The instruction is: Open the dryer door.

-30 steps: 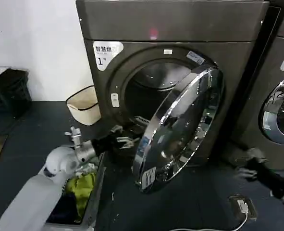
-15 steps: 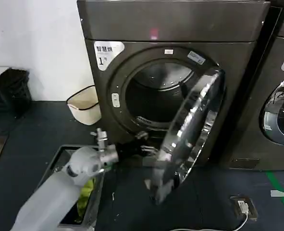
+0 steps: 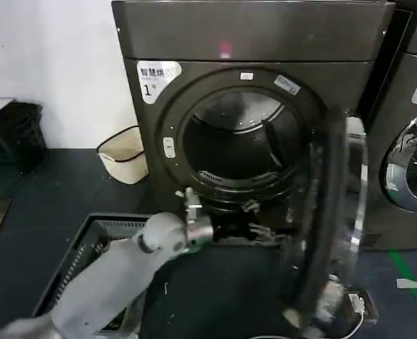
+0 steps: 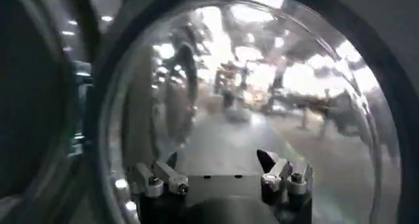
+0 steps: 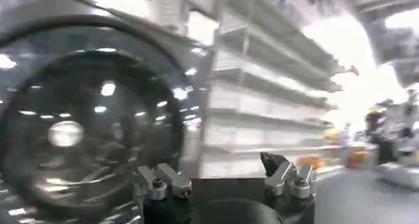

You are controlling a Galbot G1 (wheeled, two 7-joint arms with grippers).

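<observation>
At the lower centre of the head view, your left gripper (image 3: 264, 232) reaches from the lower left toward the inner side of the dryer door (image 3: 335, 226), which stands swung out nearly edge-on at right of centre, its chrome rim running from mid-frame down to the bottom edge. In the left wrist view the left gripper (image 4: 222, 173) has its fingers spread apart with nothing between them, and the door's round face (image 4: 262, 94) lies close ahead of them. The drum opening (image 3: 240, 145) is fully exposed in the upper centre, so I judge the task to be in its last stretch: you are pushing the door wide rather than unlatching it. The next move, as I read it, calls for a little more outward sweep to the right, then drawing the arm clear. Watch the neighbouring machine (image 3: 413, 141) at the right edge, though the door still has plenty of room left to swing. A grey basket (image 3: 88, 247) sits at lower left beneath your arm. Your right gripper (image 5: 222, 174) is released, holding nothing, facing a round glass door.
</observation>
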